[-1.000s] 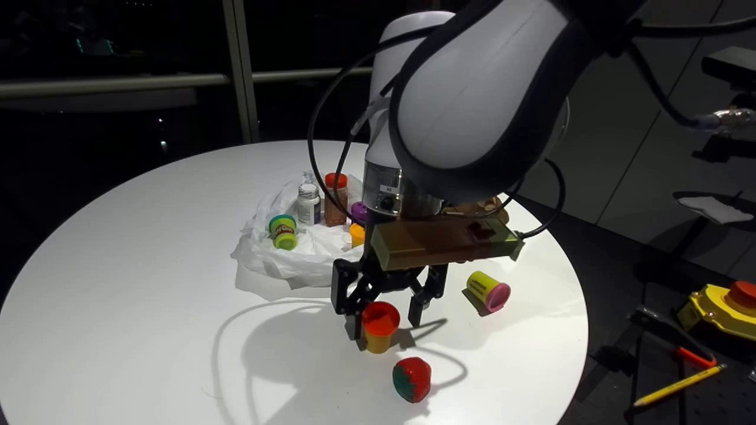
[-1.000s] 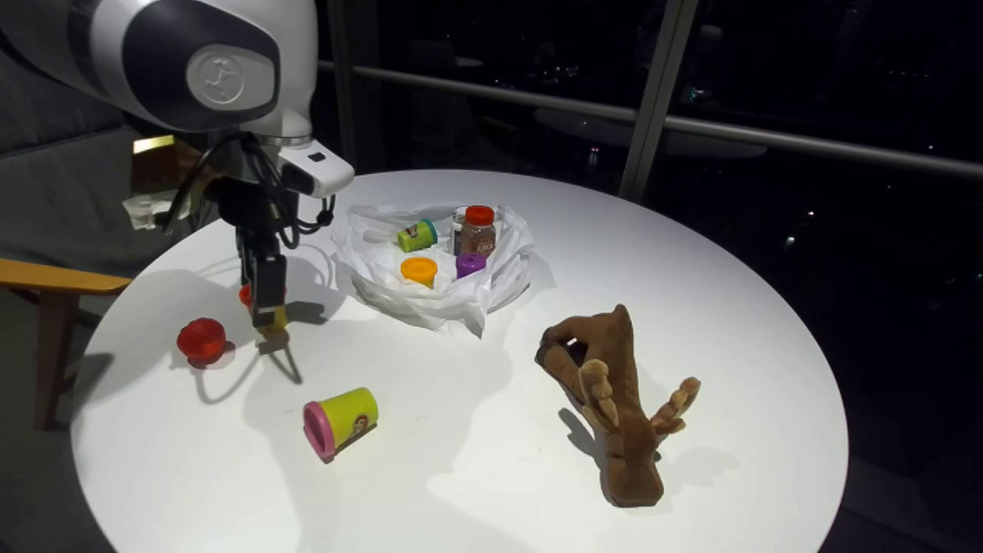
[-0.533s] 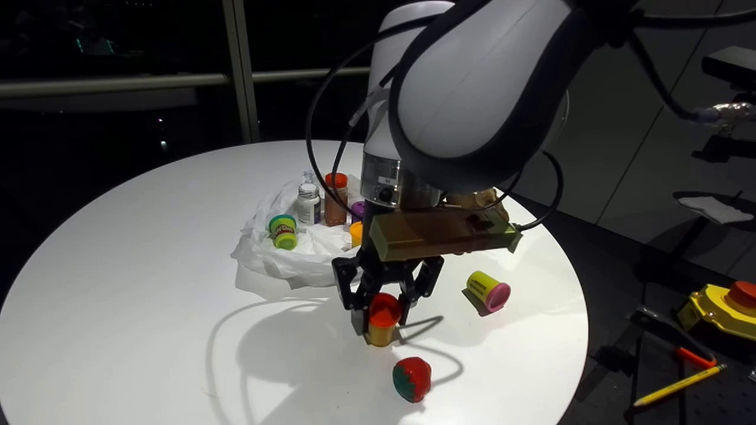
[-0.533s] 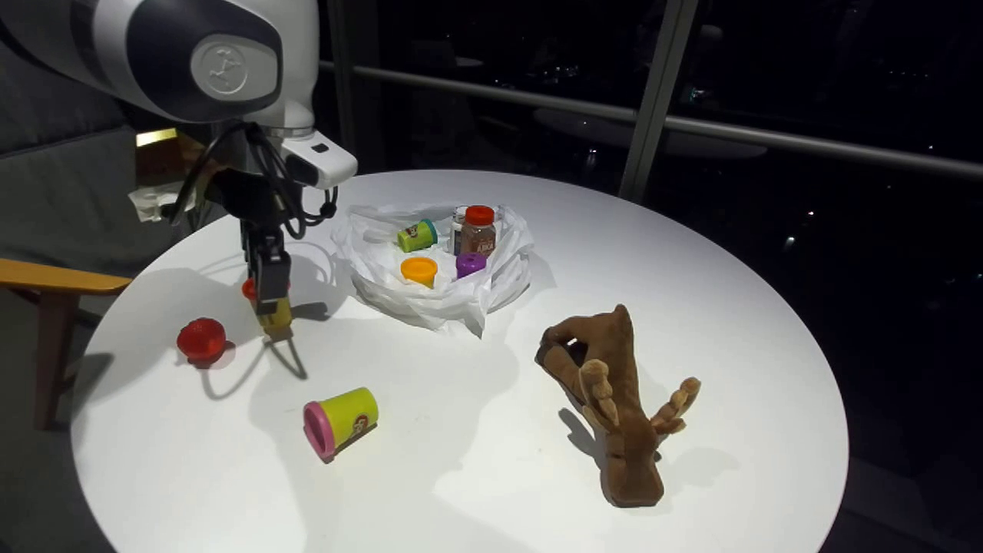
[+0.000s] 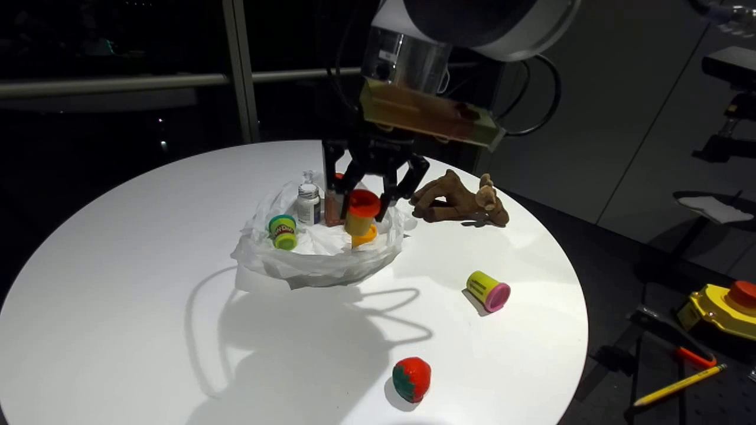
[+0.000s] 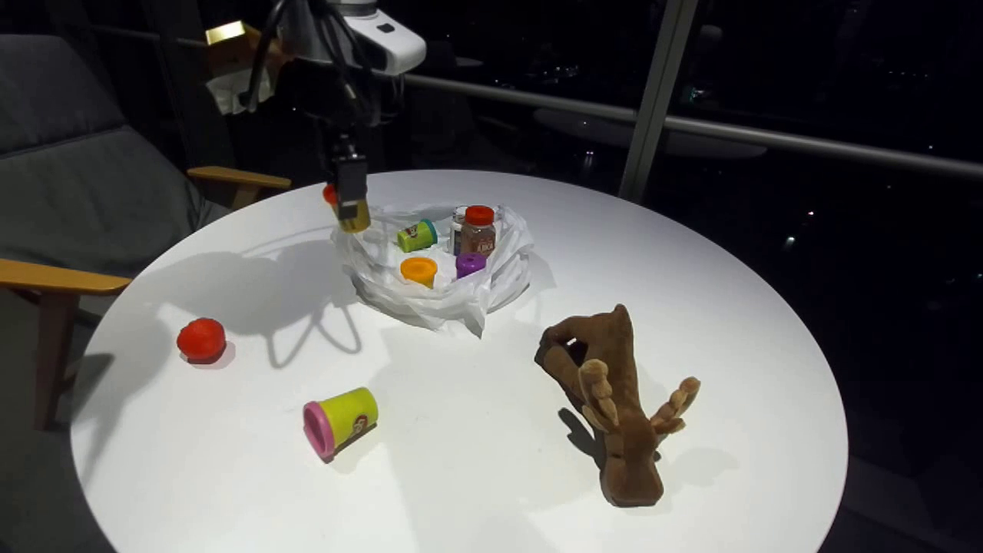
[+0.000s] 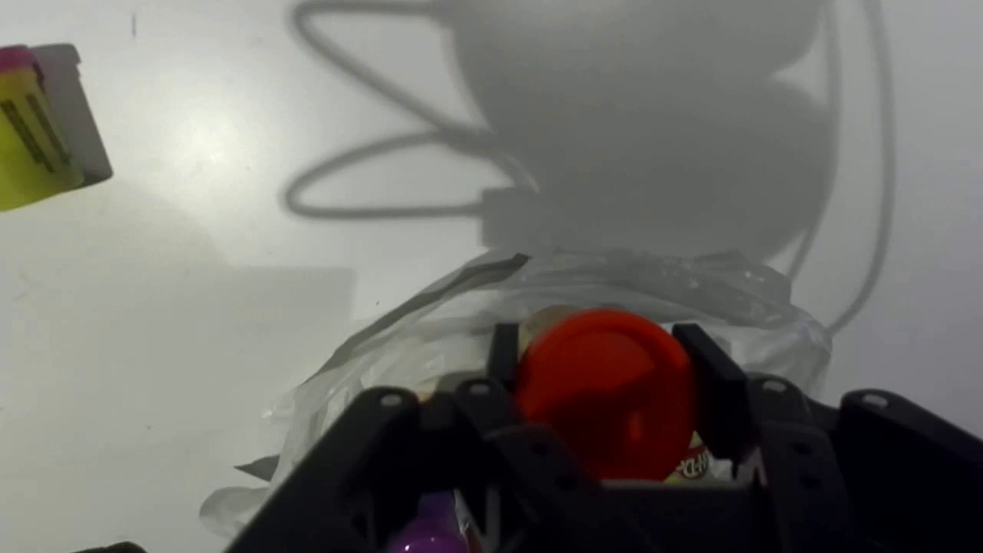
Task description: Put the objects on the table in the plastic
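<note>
My gripper (image 5: 362, 213) is shut on a yellow can with a red lid (image 7: 607, 384), held nearly upright off the white table (image 5: 147, 295). Beneath it the wrist view shows the plastic (image 7: 653, 280), a wrinkled white bag spread wide. Inside the bag sit a green can (image 6: 417, 236), an orange-lidded can (image 6: 419, 271), a purple piece (image 6: 471, 265), a red-capped jar (image 6: 479, 230) and a white bottle (image 5: 308, 203). Outside it, on the table, lie a yellow can with a pink lid (image 6: 345, 418), a red strawberry (image 5: 412, 379) and a brown plush toy (image 6: 626, 415).
Bag walls (image 6: 415, 303) rise around its contents, with the red-capped jar standing tallest. A chair with a wooden armrest (image 6: 238, 177) stands beyond the table's edge. A yellow box with a red button (image 5: 723, 313) sits off the table.
The jaws closed around the red-lidded can. It then rose from the table and travelled with my gripper toward the bag. Strawberry, pink-lidded can and plush toy stayed put.
</note>
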`<state>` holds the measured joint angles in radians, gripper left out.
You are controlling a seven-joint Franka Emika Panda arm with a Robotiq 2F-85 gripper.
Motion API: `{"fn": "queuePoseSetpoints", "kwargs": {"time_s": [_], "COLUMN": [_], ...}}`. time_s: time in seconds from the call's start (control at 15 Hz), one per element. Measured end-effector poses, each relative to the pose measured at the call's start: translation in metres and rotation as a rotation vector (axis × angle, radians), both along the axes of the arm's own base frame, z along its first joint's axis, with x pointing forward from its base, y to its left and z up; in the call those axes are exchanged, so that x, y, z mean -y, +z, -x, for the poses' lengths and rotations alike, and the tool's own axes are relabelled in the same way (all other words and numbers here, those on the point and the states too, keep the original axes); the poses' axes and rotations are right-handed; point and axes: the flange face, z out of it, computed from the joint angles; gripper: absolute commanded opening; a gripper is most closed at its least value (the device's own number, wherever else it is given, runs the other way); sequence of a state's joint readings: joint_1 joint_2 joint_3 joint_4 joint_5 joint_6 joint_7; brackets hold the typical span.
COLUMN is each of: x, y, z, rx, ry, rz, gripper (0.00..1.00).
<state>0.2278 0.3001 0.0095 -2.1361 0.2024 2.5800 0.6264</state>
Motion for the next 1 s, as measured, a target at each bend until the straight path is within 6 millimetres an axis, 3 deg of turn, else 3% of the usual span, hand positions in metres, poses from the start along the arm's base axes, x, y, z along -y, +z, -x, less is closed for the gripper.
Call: {"fn": "queuePoseSetpoints", "kwargs": {"time_s": [0.13, 0.27, 1.0], "x": [0.012, 0.017, 0.029], "y": [0.006, 0.0, -0.086], "z": [-0.016, -0.029, -0.09], "rx": [0.023, 0.026, -0.009], "ry": [-0.026, -0.04, -0.083], "rz": [-0.002, -0.003, 0.048], "gripper": [0.28, 0.28, 0.28]}}
